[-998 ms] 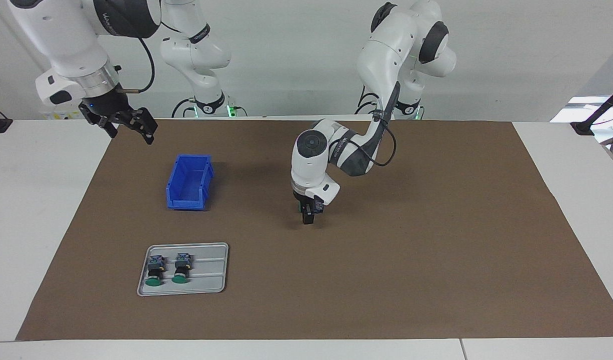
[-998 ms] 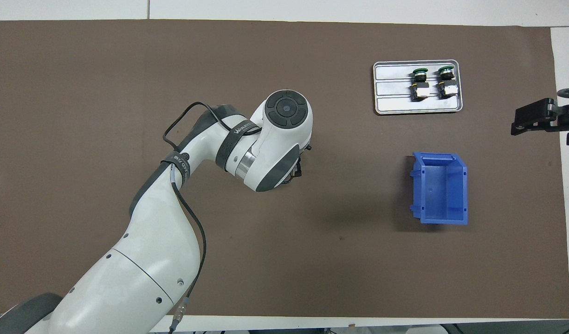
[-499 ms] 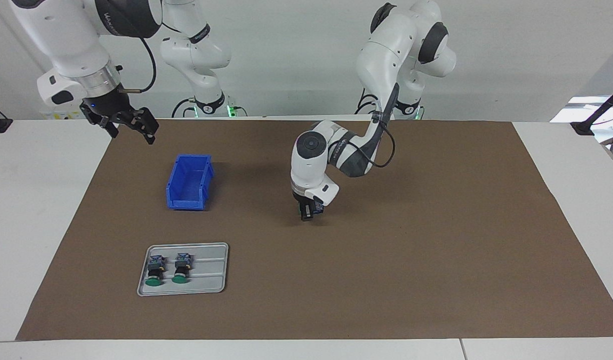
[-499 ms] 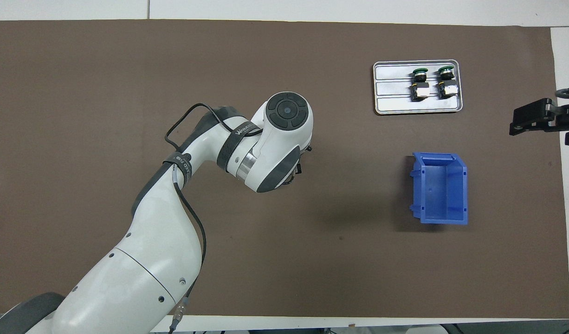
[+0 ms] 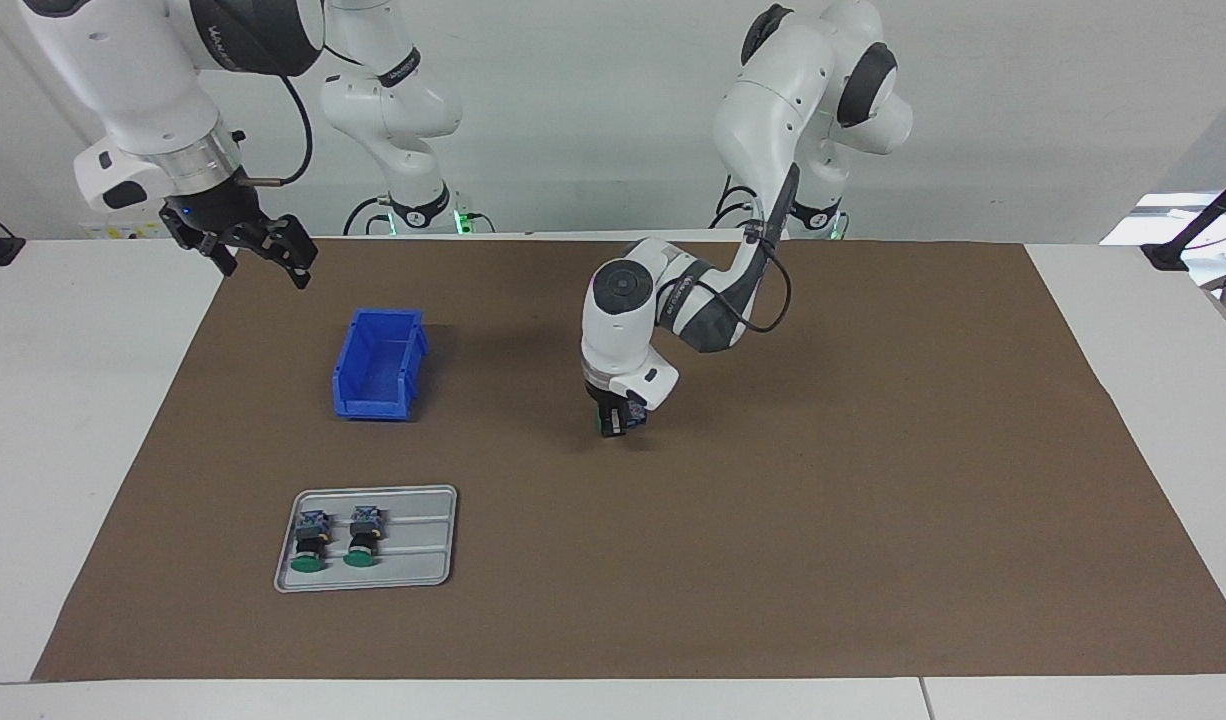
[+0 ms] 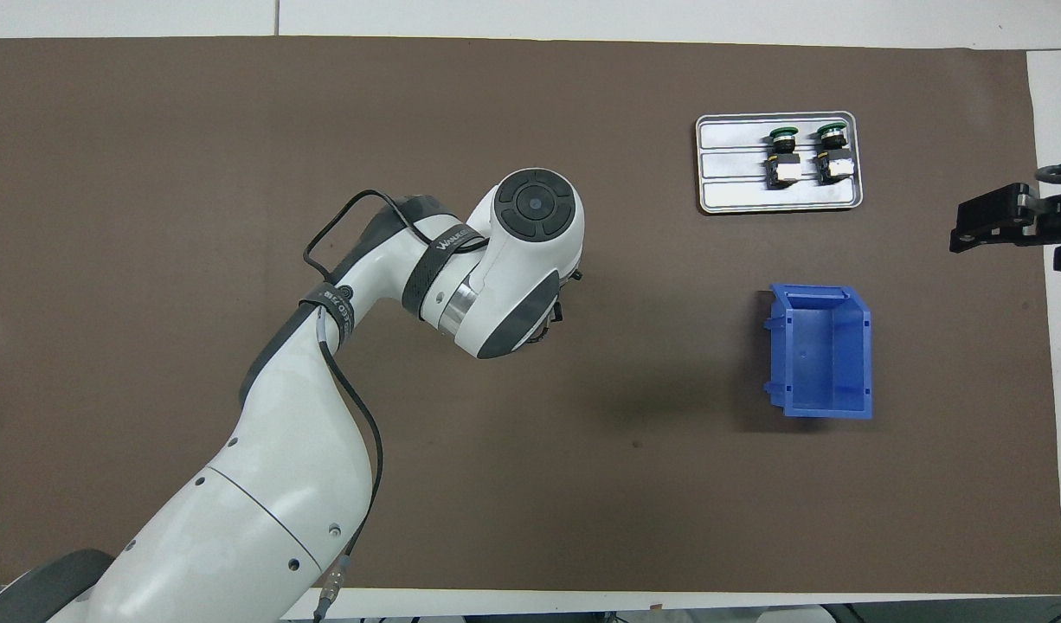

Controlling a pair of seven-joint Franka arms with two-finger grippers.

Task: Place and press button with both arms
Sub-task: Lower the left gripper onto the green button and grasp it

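Two white arms work over a tabletop [image 5: 93, 420] covered by a brown mat [image 5: 873, 500]. The left arm [image 5: 693, 300] reaches down over the middle of the mat. The right arm [image 5: 143, 90] waits, raised over the mat's edge at its own end of the tabletop.

A blue bin [image 5: 378, 363] stands open-topped on the mat toward the right arm's end. A grey tray [image 5: 423, 545] lies on the mat farther from the robots than the bin, apart from it. Two spare buttons [image 5: 334, 540] lie side by side in the tray, green caps pointing away from the robots.

The right hand [image 5: 263, 255] hangs in the air near the mat's corner, fingers spread wide, gripping nothing.

The left hand [image 5: 616, 420] points downward just above the mat, its fingers partly closed around the button [image 5: 633, 415]. A blue-grey block shows between the fingers in the facing view, with a trace of green at the lower tip. Whether the button touches the mat cannot be told. In the overhead view the wrist covers this hand almost entirely.
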